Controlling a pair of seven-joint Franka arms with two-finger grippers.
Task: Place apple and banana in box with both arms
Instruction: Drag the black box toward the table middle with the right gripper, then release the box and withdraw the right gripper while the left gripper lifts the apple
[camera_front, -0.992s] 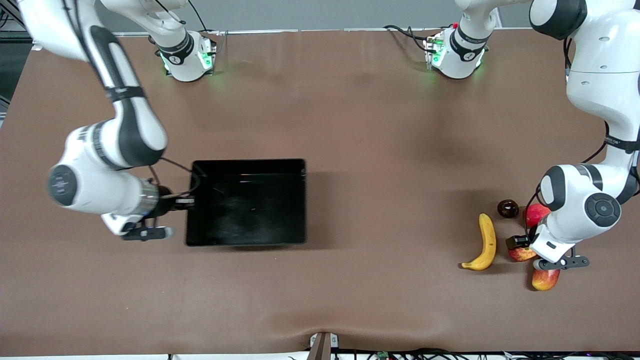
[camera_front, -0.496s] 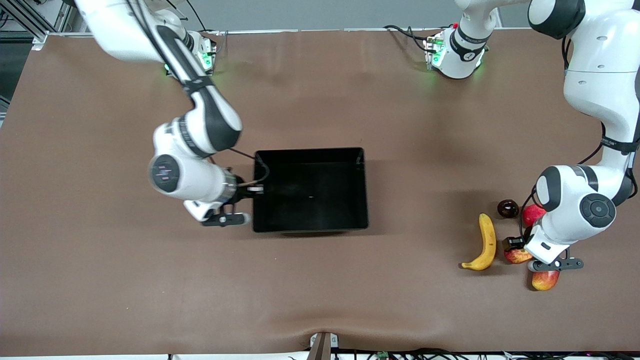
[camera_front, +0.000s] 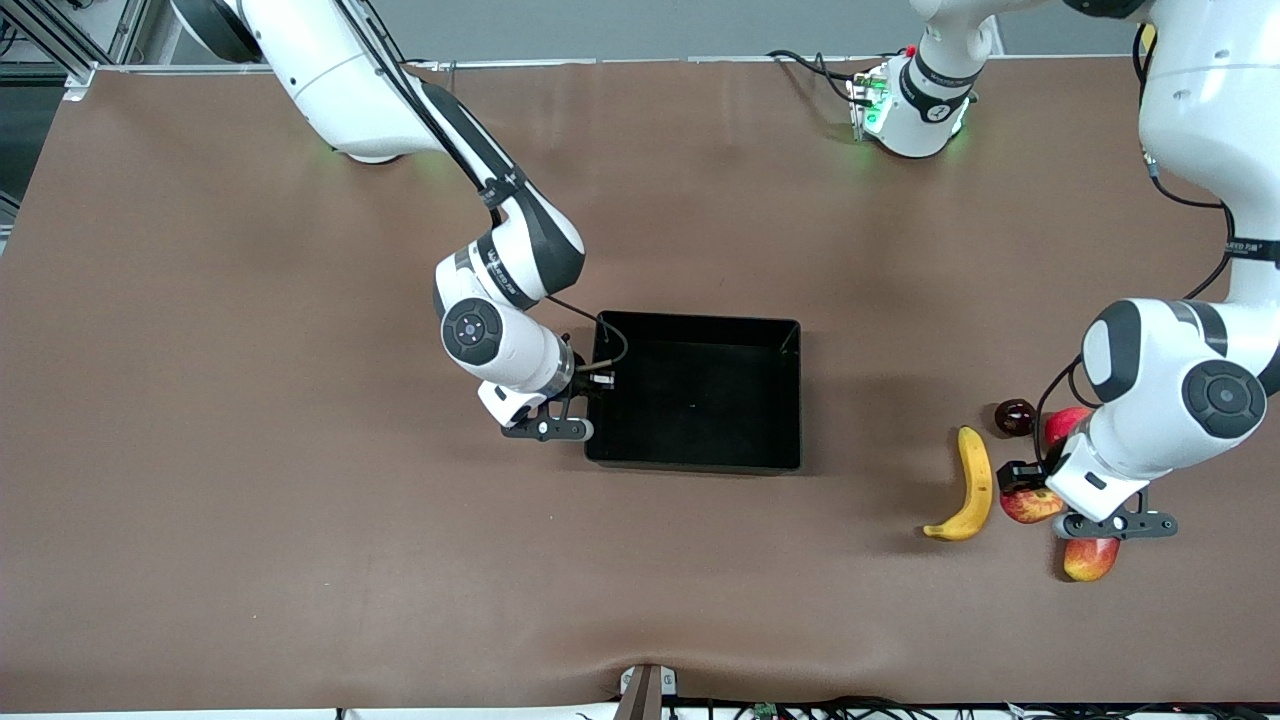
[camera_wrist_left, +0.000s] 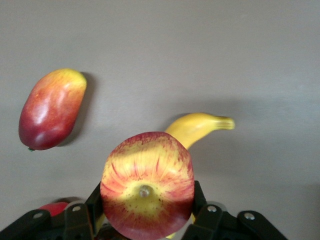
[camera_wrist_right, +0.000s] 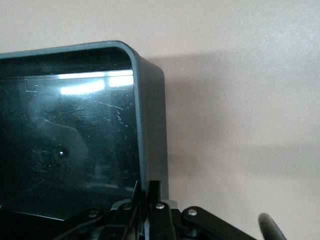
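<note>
Step in hand: judged as staging; the box is gripped by its wall near the table's middle and the apple is already clamped, with no fruit in the box yet.
Box (camera_front: 780, 335): black tray, centre of the frame, empty.
Right gripper (camera_front: 598, 383): at the box's wall toward the right arm's end of the table; in the right wrist view its fingers (camera_wrist_right: 154, 192) are pinched together on the rim.
Left gripper (camera_front: 1022, 478): lower right of the frame, over the fruit cluster; the left wrist view shows it clamped on the apple (camera_wrist_left: 147, 191), stem dimple facing the camera.
Banana (camera_front: 967, 486): on the table just beside the held apple, on the side toward the box, well apart from it.
Other fruit: mango-like fruit (camera_front: 1090, 557), pinkish-red fruit (camera_front: 1066, 424), small dark round fruit (camera_front: 1016, 417), all close around the left gripper.
Next move, judged: carry the apple over the box and release it; the banana then needs a grasp across its width.
</note>
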